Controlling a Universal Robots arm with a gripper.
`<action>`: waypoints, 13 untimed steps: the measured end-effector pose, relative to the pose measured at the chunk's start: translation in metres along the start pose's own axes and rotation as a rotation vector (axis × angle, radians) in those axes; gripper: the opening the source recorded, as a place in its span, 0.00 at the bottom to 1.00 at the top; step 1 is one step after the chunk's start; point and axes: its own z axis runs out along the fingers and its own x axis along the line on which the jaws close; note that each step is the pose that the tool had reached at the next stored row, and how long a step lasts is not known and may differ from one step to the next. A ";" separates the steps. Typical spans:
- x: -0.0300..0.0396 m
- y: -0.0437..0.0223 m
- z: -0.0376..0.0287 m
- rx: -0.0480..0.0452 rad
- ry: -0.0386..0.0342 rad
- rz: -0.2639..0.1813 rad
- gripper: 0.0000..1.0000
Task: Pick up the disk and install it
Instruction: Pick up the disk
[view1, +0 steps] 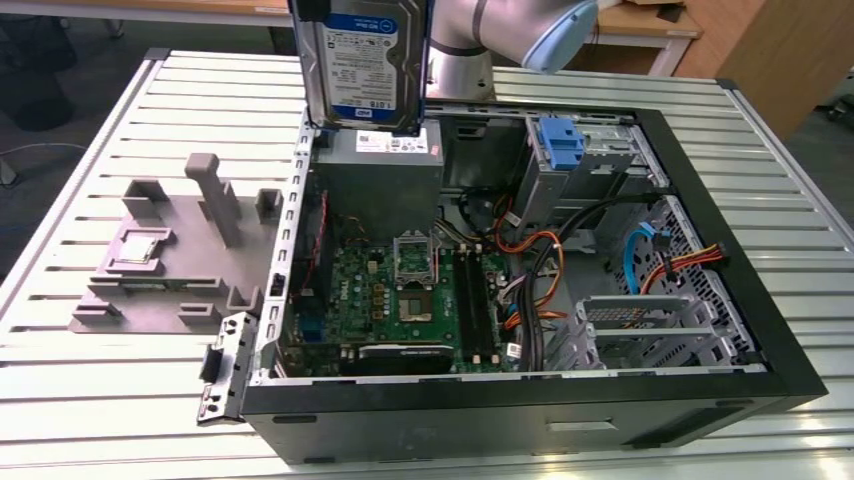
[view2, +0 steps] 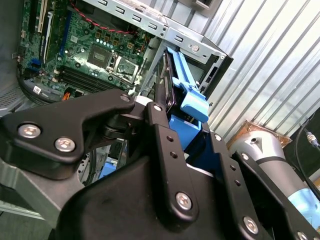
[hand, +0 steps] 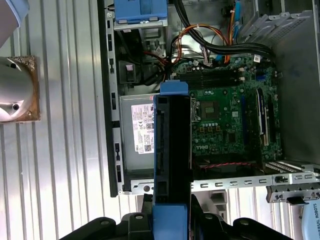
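Claw (hand: 171, 212) is clamped shut on the disk (view1: 363, 60), w/ black fingers (view2: 162, 145) on both flat sides and the blue bracket between them. The disk hangs above the open PC case (view1: 747, 330), over the back corner where the grey PSU box (view1: 380, 175) sits. The exterior view shows the labelled face upright, long axis vertical. The first wrist view shows it edge-on instead, thin dark side pointing down into the case, PSU on one side and motherboard (hand: 225, 115) on the other. The second wrist view adds the bracket's blue tab (view2: 192, 102) sticking out past the fingers. Farther along the case's back wall sits a blue caddy (view1: 561, 145).
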 end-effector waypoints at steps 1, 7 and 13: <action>0.0000 0.0001 0.0000 0.0000 0.0000 0.000 0.36; 0.0000 0.0002 0.0000 0.0000 0.0000 0.000 0.36; -0.0006 0.0004 0.0000 0.0001 -0.0007 0.000 0.36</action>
